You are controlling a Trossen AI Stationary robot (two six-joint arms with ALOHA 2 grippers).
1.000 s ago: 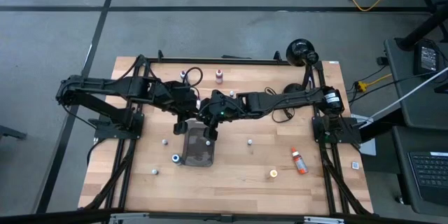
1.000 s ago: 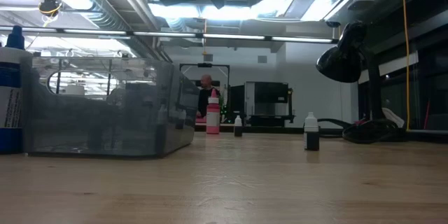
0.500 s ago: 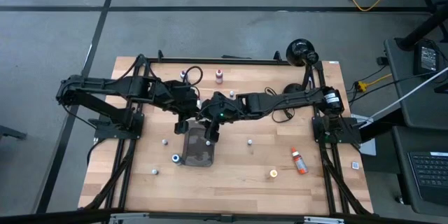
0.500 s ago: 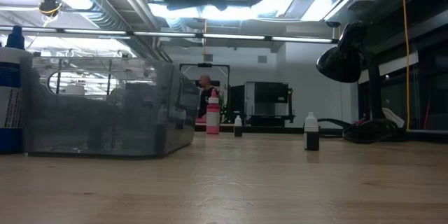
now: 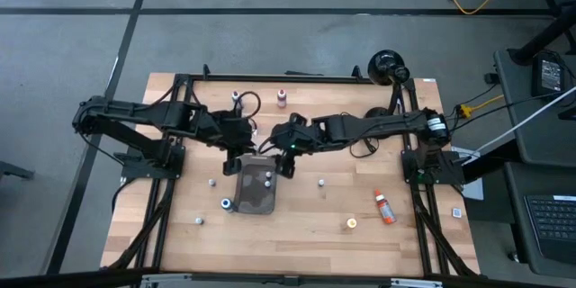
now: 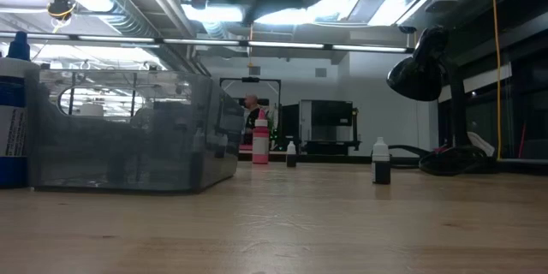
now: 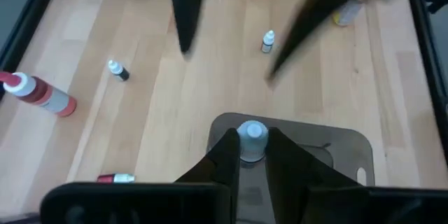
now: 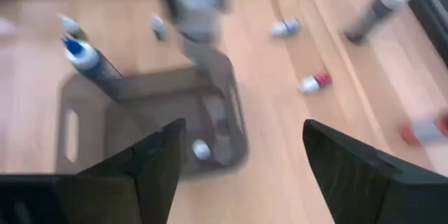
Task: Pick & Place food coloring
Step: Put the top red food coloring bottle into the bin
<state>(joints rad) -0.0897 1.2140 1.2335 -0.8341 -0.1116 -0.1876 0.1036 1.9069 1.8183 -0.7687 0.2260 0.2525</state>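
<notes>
Sees from above two food coloring bottles [image 5: 267, 180] already in the tray [image 5: 247, 202], right claw [image 5: 289, 168] released just right of it, left claw [image 5: 236, 159] clenched at its far edge, then finds at surface [image 6: 282, 223] level and from both wrists loose bottles [image 6: 381, 161] still outside.

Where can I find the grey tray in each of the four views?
High view: tray at table centre.
Low view: tray far left, seen side-on.
Left wrist view: tray beyond the left end effector.
Right wrist view: tray beyond the right end effector.
Shared landmark: the blue-capped bottle beside it, absent from the left wrist view.
</notes>
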